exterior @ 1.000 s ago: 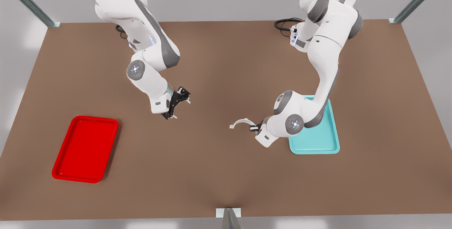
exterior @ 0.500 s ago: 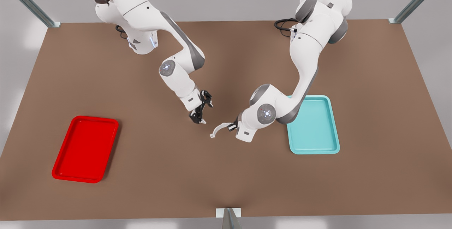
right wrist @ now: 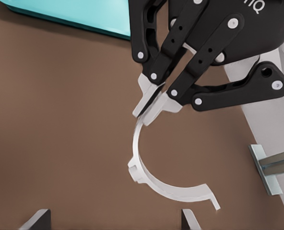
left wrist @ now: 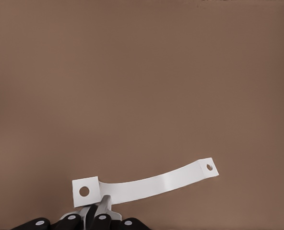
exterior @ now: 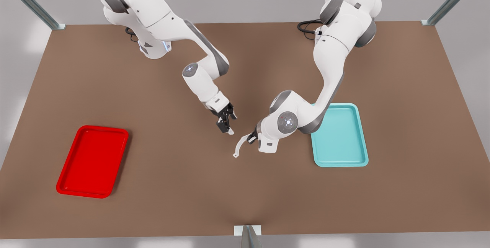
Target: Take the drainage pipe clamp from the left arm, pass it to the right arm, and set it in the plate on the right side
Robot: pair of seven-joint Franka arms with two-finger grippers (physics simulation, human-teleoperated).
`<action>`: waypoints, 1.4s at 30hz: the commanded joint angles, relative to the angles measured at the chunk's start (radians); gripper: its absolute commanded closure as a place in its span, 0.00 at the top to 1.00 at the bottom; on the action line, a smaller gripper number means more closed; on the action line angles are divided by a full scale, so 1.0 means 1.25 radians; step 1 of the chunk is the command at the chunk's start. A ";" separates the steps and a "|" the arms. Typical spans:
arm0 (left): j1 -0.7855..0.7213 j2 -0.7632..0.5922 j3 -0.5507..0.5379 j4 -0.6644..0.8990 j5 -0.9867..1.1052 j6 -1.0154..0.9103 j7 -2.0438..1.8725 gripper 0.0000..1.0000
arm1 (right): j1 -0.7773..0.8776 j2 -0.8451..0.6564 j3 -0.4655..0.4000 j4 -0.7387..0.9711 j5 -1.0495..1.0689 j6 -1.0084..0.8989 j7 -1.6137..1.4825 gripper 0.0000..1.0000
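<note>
Front view: counted two white arms, two trays, one clamp, all over one brown table. Left arm reaching in from the front view's right, right arm from the front view's left.

Left gripper pinched shut on one end of the drainage pipe clamp, just beside the holed tab. Rest of the white strap curving out and away from the fingertips, free end hanging in the air, clear of the table as far as can be told.

Right gripper poised close to the left gripper, slightly farther back, tips pointed toward the clamp but apart from it. Nothing held.

Left wrist view: left gripper closed tight on the drainage pipe clamp under one tab; two tabs seen, one hole in each.

Right wrist view: own two fingertips spread wide, one at each side, with the drainage pipe clamp ahead of the gap and touching neither. Beyond it the left gripper, clamped on the strap's upper end.

One red plate well off from both grippers, beyond the right gripper on the side away from the left one. One teal tray just behind the left arm's wrist.
</note>
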 commanded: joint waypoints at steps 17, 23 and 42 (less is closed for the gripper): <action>-0.010 -0.007 -0.002 0.013 0.000 -0.030 -0.149 0.21 | -0.004 0.174 0.000 0.150 0.004 0.119 -0.191 1.00; -0.011 -0.007 -0.002 0.013 0.000 -0.029 -0.149 0.21 | 0.006 0.211 -0.001 0.210 0.009 0.119 -0.186 1.00; 0.087 -0.071 -0.004 0.102 -0.003 -0.345 -0.062 1.00 | 0.015 0.247 -0.001 0.242 0.010 0.118 -0.172 0.21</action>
